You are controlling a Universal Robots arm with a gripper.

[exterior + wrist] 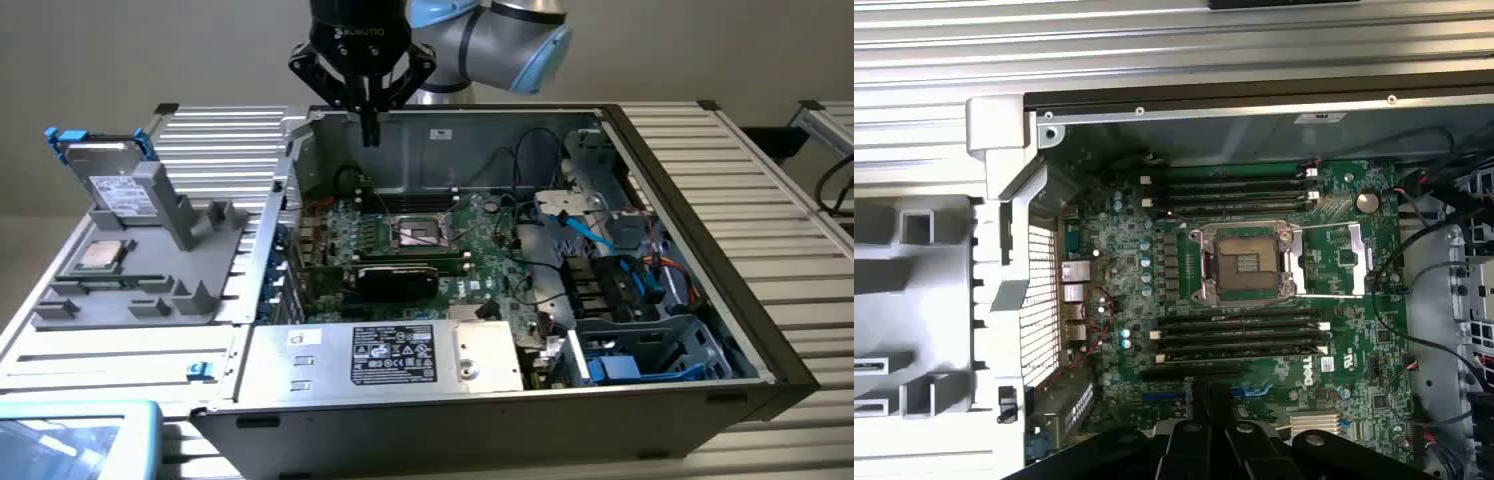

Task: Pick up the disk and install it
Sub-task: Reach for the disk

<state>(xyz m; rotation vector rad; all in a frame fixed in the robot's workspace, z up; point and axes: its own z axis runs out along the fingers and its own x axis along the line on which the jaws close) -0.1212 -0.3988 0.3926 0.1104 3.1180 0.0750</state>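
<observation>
My end effector [367,132] hangs with its fingers pressed together and nothing between them. It is poised over the back half of the open computer case [667,400], above the green circuit board [454,255]. The wrist view looks down past the dark fingers [1199,425] onto the board's bare processor socket [1246,262]. The disk [114,182] is not in the case. It stands on edge, leaning, in the grey holder [160,285] on the desk [761,190] at the exterior view's left, with its blue frame showing at the upper corners. It is well apart from the end effector. A small square chip [103,256] lies in the same holder just in front of it. A silver box [467,350] with a black label sits at the near side of the case. I judge the pick-up not yet begun, so the work in hand is the reach to the disk. To do it well, I would want the fingers spread before they come near the holder. The approach should come from above, along the disk's lean. The grip should be taken across the flat faces near the upper edge, clear of the grey upright that props it and of the chip. A closed or skewed arrival could knock the disk out of its slot.
</observation>
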